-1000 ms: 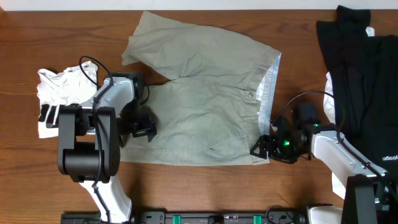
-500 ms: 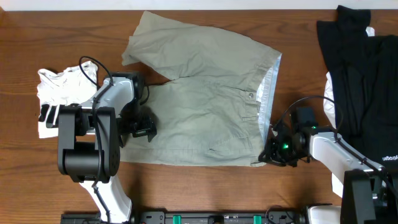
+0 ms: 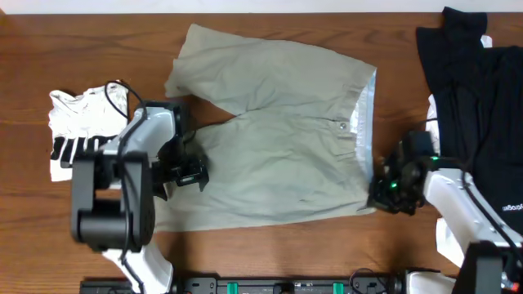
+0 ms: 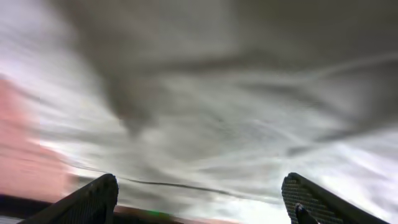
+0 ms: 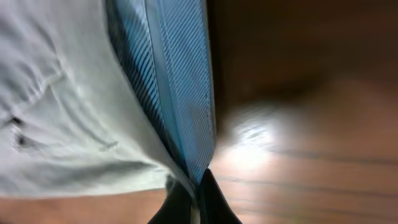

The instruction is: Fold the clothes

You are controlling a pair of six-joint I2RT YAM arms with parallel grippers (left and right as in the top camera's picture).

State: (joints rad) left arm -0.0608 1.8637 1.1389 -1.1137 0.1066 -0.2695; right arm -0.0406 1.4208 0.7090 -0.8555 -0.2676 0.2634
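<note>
The light khaki shorts (image 3: 278, 139) lie spread flat on the wooden table, waistband with its button to the right and legs to the left. My right gripper (image 3: 374, 196) is shut on the near corner of the waistband; in the right wrist view the fingertips (image 5: 208, 199) pinch the striped paler lining (image 5: 180, 93). My left gripper (image 3: 189, 173) hovers open over the hem of the near leg. In the left wrist view its fingers (image 4: 93, 202) stand wide apart above blurred khaki cloth (image 4: 217, 118), holding nothing.
A small white top with black bars (image 3: 78, 126) lies at the left edge beside the left arm. Black garments (image 3: 478, 98) are heaped at the right, close behind the right arm. Bare wood (image 3: 270, 245) runs along the front edge.
My right gripper closed on the waistband corner and dragged it to the right; the waistband side of the shorts slid right with it. The left gripper stayed open and barely moved.
</note>
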